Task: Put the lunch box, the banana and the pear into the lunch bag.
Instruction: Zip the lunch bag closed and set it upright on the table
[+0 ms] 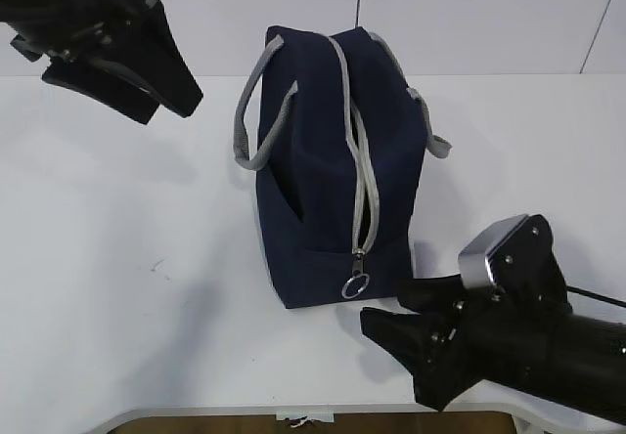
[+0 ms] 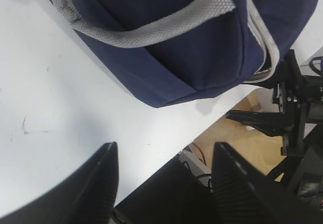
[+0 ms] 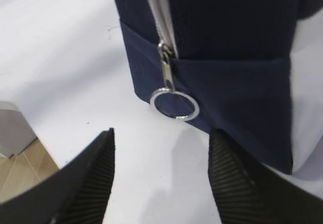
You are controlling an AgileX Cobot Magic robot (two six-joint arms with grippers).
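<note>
Right pincer [image 3: 161, 176] agape near ring pull [image 3: 174, 105] (touching nothing), left pincer [image 2: 164, 181] likewise empty

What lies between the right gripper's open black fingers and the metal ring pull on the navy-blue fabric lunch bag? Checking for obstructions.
Only bare white table separates the right gripper from the ring pull on the lunch bag, per the right wrist view.

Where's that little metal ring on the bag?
The ring pull hangs at the lunch bag's near end, low in the exterior view's middle, just ahead of the open right gripper.
</note>
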